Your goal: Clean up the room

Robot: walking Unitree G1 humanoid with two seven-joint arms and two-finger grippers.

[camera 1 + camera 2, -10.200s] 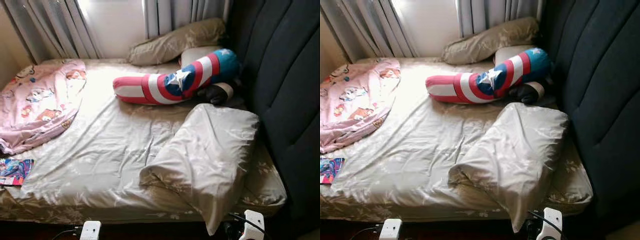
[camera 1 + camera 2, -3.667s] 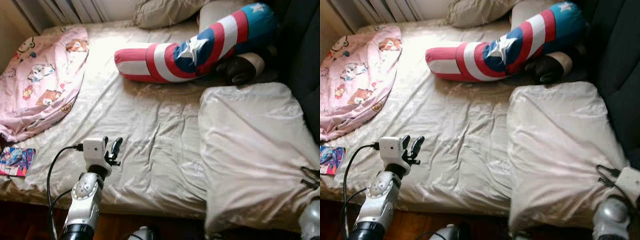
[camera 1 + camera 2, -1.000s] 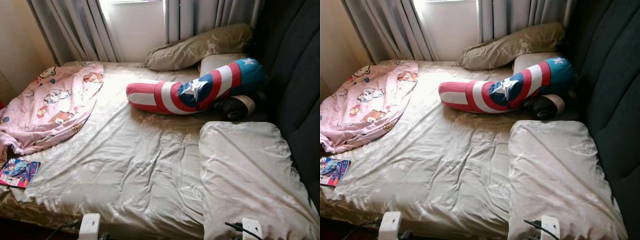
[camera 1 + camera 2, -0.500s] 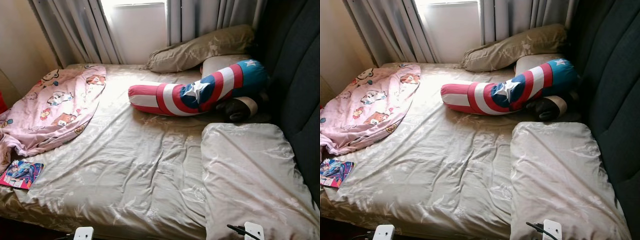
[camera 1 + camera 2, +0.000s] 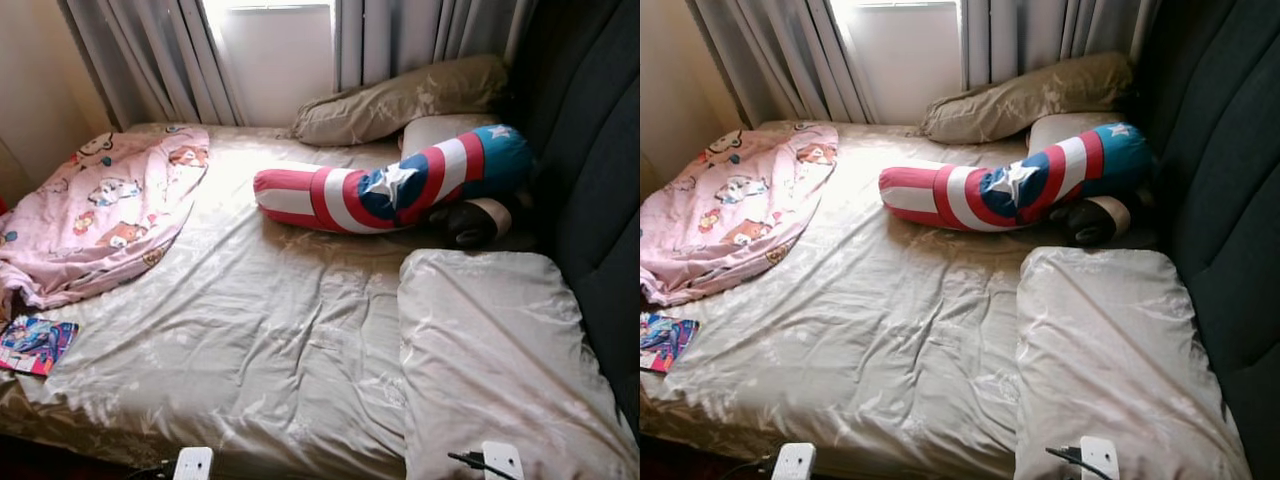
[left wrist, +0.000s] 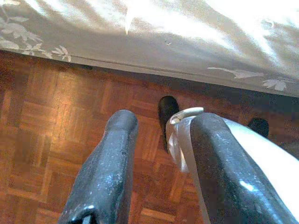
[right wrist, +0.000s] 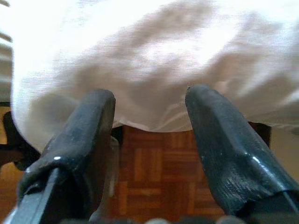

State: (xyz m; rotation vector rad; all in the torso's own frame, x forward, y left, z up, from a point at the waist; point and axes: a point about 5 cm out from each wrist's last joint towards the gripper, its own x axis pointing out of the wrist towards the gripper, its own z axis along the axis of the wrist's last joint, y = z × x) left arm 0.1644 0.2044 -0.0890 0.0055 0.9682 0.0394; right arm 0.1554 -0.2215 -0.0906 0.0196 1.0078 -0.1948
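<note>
Ahead, lying across the bed [image 5: 250, 330]: a beige floral sheet [image 5: 870, 320], rumpled and catching window light. Resting flat at about four o'clock of the mattress, a large beige pillow [image 5: 495, 355], long axis running from the near edge toward the far end, its near end overhanging the bed's edge, its right side close along the dark padded headboard [image 5: 590, 180]. Sitting beyond it, at around one o'clock, a red, white and blue striped bolster with a white star [image 5: 395, 185], long axis lying crosswise and bending slightly, red end pointing to the robot's left, blue end pointing toward the headboard. Tucked just beside the blue end, a small dark and tan cushion [image 5: 478, 220]. Leaning farther back, at twelve to one o'clock under the grey curtains [image 5: 180, 60], a second beige pillow [image 5: 1025, 95], long axis also crosswise and tilted up at the right.

Spreading at ten o'clock, a pink cartoon-print blanket [image 5: 95, 225], bunched, trailing toward the near left corner. Lying just beside its near end at eight o'clock, a colourful picture book [image 5: 662, 340], flat on the sheet.

Hanging low at the bed's near edge, left gripper [image 6: 159, 168], fingers parted with nothing between them, above parquet floor [image 6: 56, 135]. Hovering likewise, right gripper [image 7: 149, 140], fingers spread and empty, aimed at the pillow's overhanging white underside.
</note>
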